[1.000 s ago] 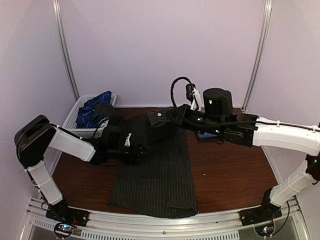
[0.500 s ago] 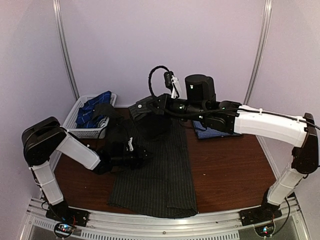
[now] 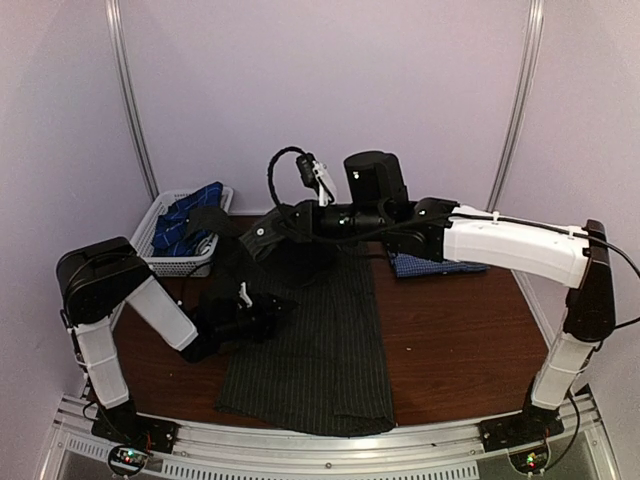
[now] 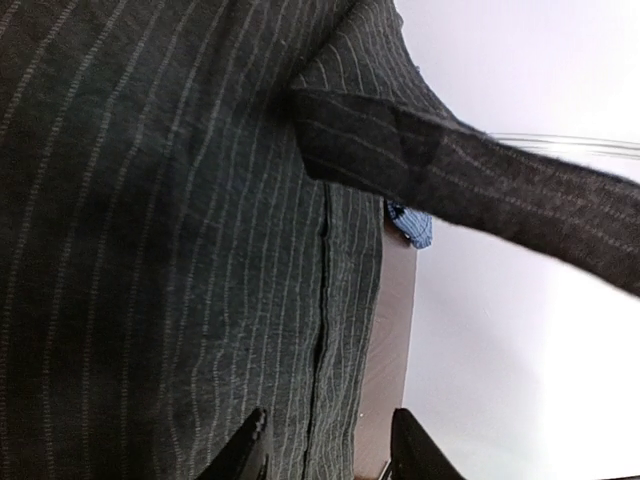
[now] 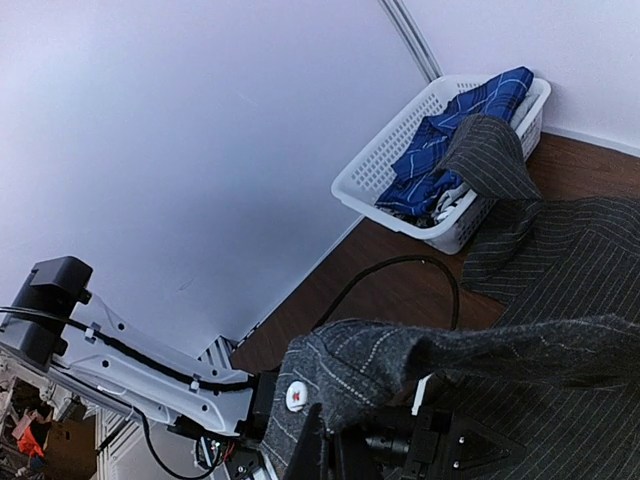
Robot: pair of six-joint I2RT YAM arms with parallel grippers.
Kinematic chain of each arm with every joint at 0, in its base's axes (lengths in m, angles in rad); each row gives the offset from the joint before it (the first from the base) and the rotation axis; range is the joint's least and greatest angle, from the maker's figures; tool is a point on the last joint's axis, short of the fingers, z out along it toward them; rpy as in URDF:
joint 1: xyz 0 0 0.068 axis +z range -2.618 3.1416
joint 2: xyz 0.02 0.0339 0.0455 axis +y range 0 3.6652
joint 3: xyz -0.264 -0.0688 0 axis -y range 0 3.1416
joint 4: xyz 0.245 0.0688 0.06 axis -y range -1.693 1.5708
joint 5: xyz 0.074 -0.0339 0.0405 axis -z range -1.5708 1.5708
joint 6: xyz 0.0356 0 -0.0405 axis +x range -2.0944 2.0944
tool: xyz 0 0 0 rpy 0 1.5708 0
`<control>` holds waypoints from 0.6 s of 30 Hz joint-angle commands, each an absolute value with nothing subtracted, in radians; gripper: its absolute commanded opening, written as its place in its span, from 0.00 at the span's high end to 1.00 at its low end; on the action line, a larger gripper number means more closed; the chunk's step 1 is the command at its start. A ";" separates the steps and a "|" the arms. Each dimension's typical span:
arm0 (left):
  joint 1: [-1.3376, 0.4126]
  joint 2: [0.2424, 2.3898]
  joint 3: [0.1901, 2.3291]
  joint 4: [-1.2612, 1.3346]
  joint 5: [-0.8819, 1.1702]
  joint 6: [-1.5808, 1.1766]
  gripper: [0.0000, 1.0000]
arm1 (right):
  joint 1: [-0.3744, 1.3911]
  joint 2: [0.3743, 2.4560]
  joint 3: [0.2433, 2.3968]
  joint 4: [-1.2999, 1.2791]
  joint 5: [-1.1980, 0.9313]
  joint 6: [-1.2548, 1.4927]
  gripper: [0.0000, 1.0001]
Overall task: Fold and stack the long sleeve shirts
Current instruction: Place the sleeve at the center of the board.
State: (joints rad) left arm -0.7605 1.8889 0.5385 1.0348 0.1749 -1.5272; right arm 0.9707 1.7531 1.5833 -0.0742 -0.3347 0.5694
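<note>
The charcoal pinstriped shirt (image 3: 330, 350) lies flat along the middle of the table. My right gripper (image 3: 258, 238) has reached over its far left part and is shut on a cuff with a white button (image 5: 300, 395), holding that sleeve (image 4: 500, 185) in the air. Low over the shirt's left side, my left gripper (image 3: 275, 310) stands open, a fold edge of the cloth (image 4: 320, 330) showing between its fingertips (image 4: 252, 440). A blue-and-white check shirt (image 3: 430, 266) lies folded at the back right. The navy plaid shirt (image 5: 450, 140) sits in the basket.
The white mesh basket (image 3: 150, 250) stands at the back left corner, with the charcoal shirt's other sleeve (image 5: 490, 160) draped over its rim. A black cable (image 5: 400, 270) loops over the brown table (image 3: 460, 340).
My right arm has swung leftward, carrying the cuff across the shirt's far end. My left gripper has stayed roughly where it was over the shirt.
</note>
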 commanded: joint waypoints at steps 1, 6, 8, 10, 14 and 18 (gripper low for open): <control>-0.738 1.848 0.450 1.163 0.163 -1.523 0.59 | 0.985 1.743 1.560 -0.086 -0.379 0.540 1.00; -0.708 1.722 0.301 1.106 0.133 -1.479 0.60 | 0.989 1.678 1.405 -0.017 -0.351 0.573 0.99; -0.675 1.681 0.302 1.025 0.163 -1.440 0.59 | 0.993 1.658 1.348 -0.004 -0.333 0.590 0.99; -0.668 1.653 0.331 0.958 0.192 -1.385 0.59 | 1.003 1.641 1.288 0.018 -0.310 0.616 0.99; -0.666 1.619 0.389 0.825 0.221 -1.305 0.59 | 1.036 1.574 1.135 0.047 -0.204 0.684 0.99; -0.663 1.608 0.454 0.682 0.249 -1.227 0.59 | 1.079 1.488 0.965 0.039 -0.099 0.788 0.99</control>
State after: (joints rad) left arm -0.6689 1.6302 0.3904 0.8406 0.2066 -1.3491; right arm 1.0405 1.5837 1.0775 0.0078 -0.2352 0.6762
